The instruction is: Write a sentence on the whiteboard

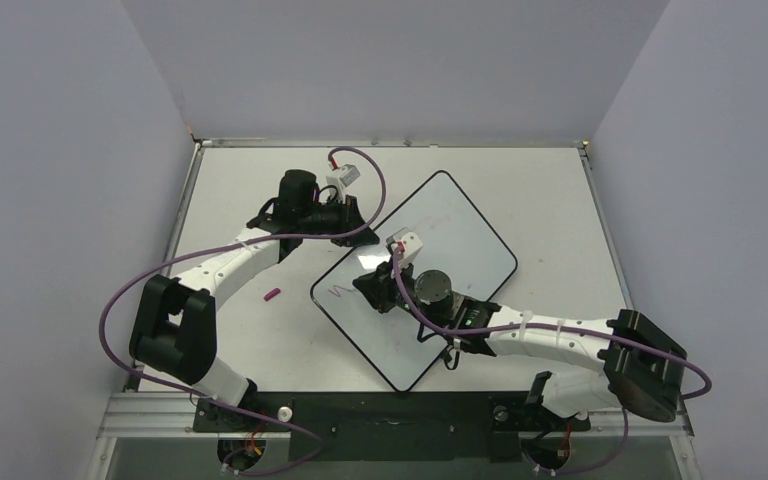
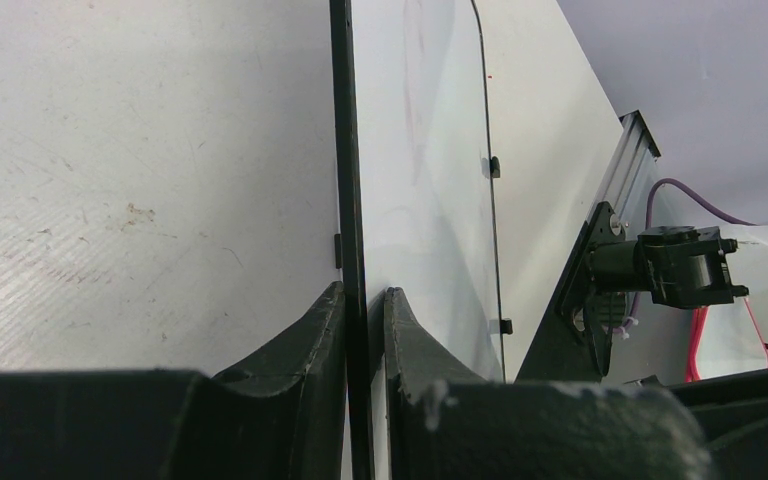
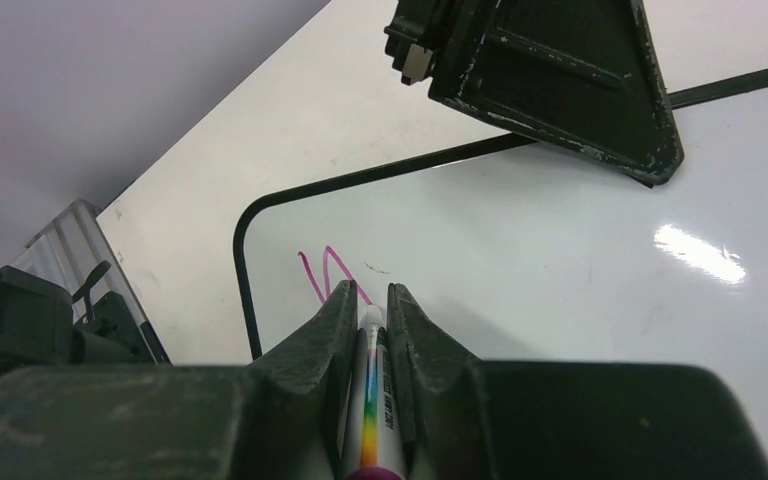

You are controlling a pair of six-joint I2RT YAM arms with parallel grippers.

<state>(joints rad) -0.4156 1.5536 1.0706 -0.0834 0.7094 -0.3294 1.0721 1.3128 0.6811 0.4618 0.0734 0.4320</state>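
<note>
Glossy white whiteboard [image 1: 465, 235] with thin black rim and rounded corners; held up over the middle of the surface [image 1: 240, 190], turned so one corner points far and another near. Of the sentence [image 1: 340, 291], shows only a short pink-magenta squiggle of looping strokes near the board's left corner, not readable as any letter. Carries a bright glare patch [image 3: 700, 252] on its sheen, right of the strokes in the right wrist view, and a faint pinkish smear [image 2: 415, 110] in the left wrist view. Left jaws closed on the board's far-left edge, black rim pinched between them. Right jaws clamped on a marker [image 3: 372, 400], its pale front end just beside the pink strokes; contact with the board not discernible. Rainbow stripe and a line of dark print along the marker barrel, too blurred to read. Small magenta cap-like piece [image 1: 272, 295] on the surface left of the board, near but apart.
</note>
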